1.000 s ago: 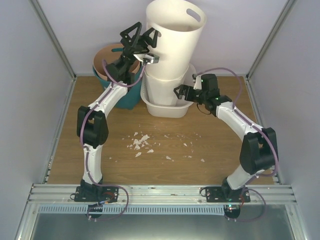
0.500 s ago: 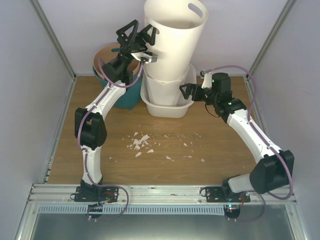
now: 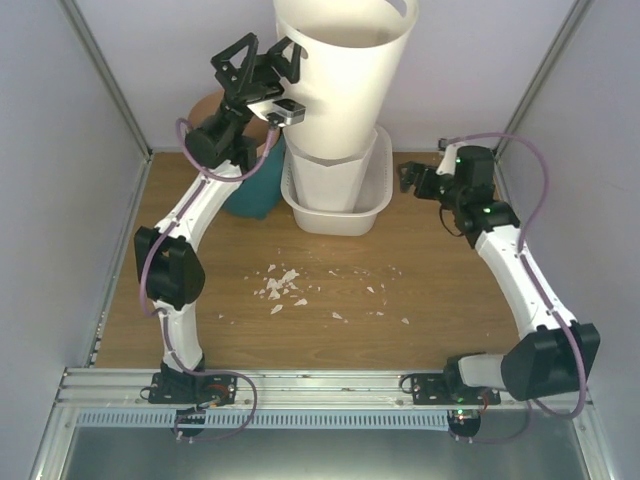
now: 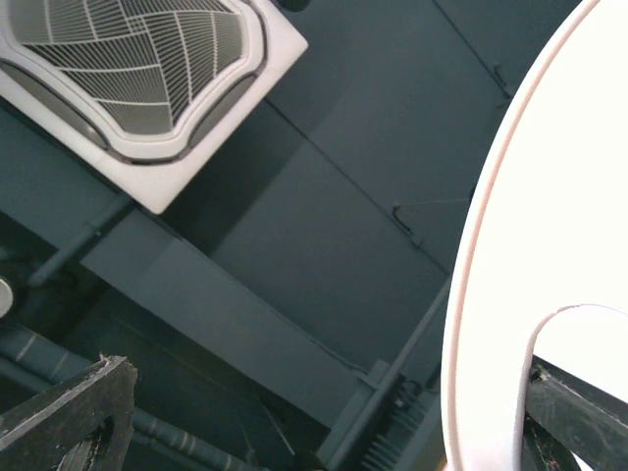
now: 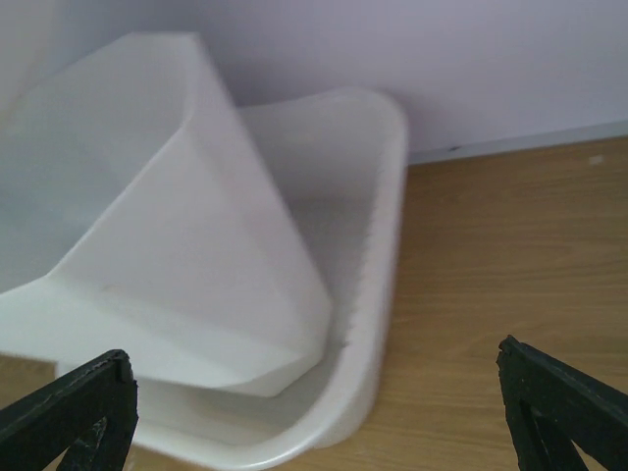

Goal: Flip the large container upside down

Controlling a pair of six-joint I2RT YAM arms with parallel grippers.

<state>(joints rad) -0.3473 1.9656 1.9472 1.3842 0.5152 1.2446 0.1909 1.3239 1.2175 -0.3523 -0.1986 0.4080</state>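
A wide white tub stands at the back of the table with an octagonal white bin inside it. The large container, a tall round white bin, hangs above them, lifted out of the octagonal one. My left gripper is open at that round bin's left rim. One of its fingers shows through the bin's handle slot. My right gripper is open, just right of the tub and apart from it. The right wrist view shows the tub's rim and the octagonal bin ahead of the open right gripper.
A teal bucket with a brown lining stands left of the tub, behind my left arm. White crumbs lie scattered on the wooden table's middle. Grey walls close in the left, right and back sides.
My left gripper has risen and drifted left, and the round bin has gone up with it. My right gripper has drawn back to the right, away from the tub's side.
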